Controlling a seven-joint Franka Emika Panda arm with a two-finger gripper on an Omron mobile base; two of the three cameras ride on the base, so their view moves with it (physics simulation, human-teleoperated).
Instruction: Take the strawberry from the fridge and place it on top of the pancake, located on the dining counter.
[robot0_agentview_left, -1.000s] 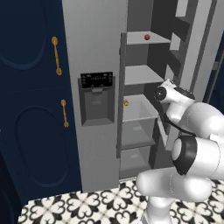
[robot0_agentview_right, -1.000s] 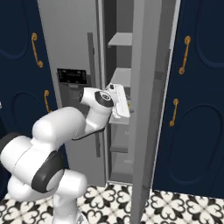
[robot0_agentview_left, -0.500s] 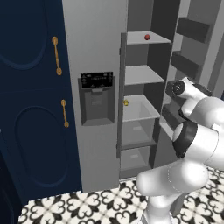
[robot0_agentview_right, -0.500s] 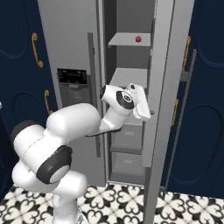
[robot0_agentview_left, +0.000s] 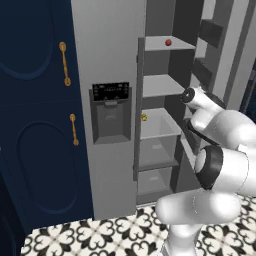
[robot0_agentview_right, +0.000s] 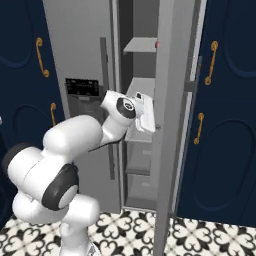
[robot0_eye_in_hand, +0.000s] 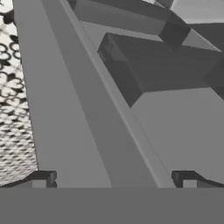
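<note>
You have one strawberry (robot0_agentview_left: 168, 42), sitting on the top shelf of the open fridge (robot0_agentview_left: 107, 65). One small yellow item (robot0_agentview_left: 144, 117) lies two shelves below it. No readable writing on the fridge's dispenser panel (robot0_agentview_left: 110, 92). Your gripper (robot0_eye_in_hand: 113, 178) faces the fridge door, fingers spread wide, holding nothing.

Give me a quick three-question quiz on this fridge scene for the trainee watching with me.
1. True or false: the strawberry sits on the top shelf of the open fridge.
2. The gripper in the hand view is: A) open with nothing between the fingers, B) shut on the strawberry, C) shut on a handle.
3. Fill in: the small yellow item lies at the left edge of the ____ shelf down.

Key: 1 true; 2 A; 3 third.
</note>
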